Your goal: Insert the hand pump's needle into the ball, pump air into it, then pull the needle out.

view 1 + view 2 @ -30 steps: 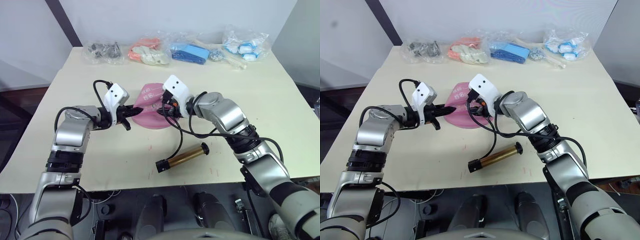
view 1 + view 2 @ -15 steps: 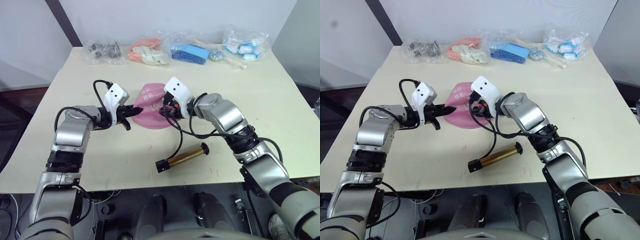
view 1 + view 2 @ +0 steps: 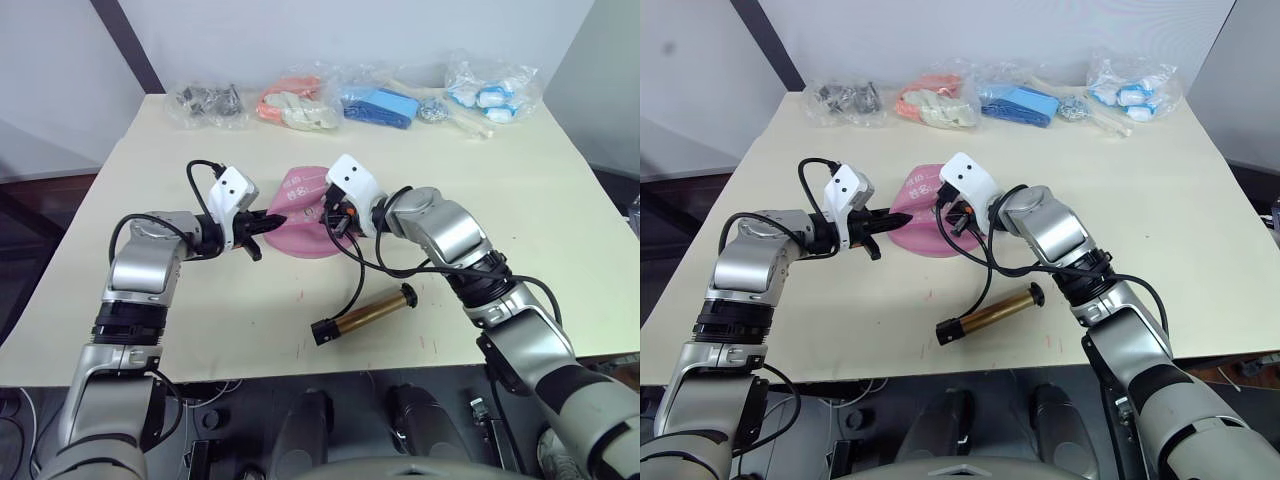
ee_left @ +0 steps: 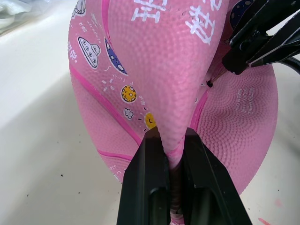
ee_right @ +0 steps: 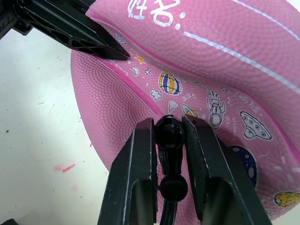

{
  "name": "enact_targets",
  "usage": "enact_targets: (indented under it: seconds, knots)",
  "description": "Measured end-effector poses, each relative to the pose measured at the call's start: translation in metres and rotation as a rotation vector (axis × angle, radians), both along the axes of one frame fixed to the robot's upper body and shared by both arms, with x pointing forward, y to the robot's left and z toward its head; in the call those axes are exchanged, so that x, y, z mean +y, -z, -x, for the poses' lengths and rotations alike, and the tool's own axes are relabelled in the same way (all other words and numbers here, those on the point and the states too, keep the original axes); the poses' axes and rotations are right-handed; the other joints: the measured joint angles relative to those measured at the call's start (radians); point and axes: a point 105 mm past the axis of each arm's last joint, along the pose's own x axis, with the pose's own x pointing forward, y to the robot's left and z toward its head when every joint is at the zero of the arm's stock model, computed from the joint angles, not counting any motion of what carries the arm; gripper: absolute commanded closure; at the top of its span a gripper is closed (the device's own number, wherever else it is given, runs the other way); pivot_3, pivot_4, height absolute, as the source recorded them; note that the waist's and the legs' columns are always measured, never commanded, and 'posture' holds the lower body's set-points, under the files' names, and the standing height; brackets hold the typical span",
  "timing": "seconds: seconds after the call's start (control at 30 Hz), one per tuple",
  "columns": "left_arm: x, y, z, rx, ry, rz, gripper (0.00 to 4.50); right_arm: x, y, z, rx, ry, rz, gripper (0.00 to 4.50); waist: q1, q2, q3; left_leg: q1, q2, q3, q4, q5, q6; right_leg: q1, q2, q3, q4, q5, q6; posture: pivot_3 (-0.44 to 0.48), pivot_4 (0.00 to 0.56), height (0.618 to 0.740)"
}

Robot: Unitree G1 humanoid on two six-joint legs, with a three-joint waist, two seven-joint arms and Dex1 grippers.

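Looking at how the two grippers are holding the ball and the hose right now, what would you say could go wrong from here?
The ball is deflated, and the left gripper only pinches a soft fold, so it may buckle or slip when pushed.

The right gripper holds the hose end close to the ball; the needle may miss the small valve hole and bend.

The hand pump lies loose on the table, so hose tension could drag it.
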Motion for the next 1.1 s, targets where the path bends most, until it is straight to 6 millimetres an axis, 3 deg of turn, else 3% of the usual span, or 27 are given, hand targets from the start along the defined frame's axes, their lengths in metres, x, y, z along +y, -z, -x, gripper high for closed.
enact_targets:
  seconds: [0.4,0.73,0.9,1.1]
  knots:
    - [0.001,0.001,0.0,0.002,-0.005,-0.002,4.5,0.004,0.003,0.0,-0.105,-0.059,0.094,4.19,-0.001,0.0,0.0,0.001,0.0,0.0,0.0,0.0,0.0,0.0,0.0,0.0,0.0,0.0,0.0,0.0,0.15,0.74]
    - [0.003,0.002,-0.002,0.002,-0.022,-0.01,4.5,0.02,0.006,-0.006,-0.161,-0.107,0.193,4.19,-0.004,0.0,-0.001,0.003,0.0,0.001,0.001,0.0,0.0,0.002,0.0,0.001,0.001,0.0,0.0,0.0,0.15,0.74]
    - [0.004,0.006,-0.002,0.01,-0.035,-0.018,4.5,0.023,0.014,-0.01,-0.16,-0.106,0.221,4.19,-0.01,0.0,-0.001,0.018,0.001,0.002,-0.001,0.0,0.0,0.016,0.001,0.001,0.0,-0.002,0.002,0.0,0.15,0.74]
    - [0.007,0.008,-0.001,0.018,-0.053,-0.024,4.5,0.028,0.024,-0.013,-0.163,-0.121,0.262,4.19,-0.025,0.0,-0.003,0.023,0.001,0.001,-0.001,0.0,0.0,0.02,0.001,0.001,0.0,-0.002,0.004,0.0,0.15,0.74]
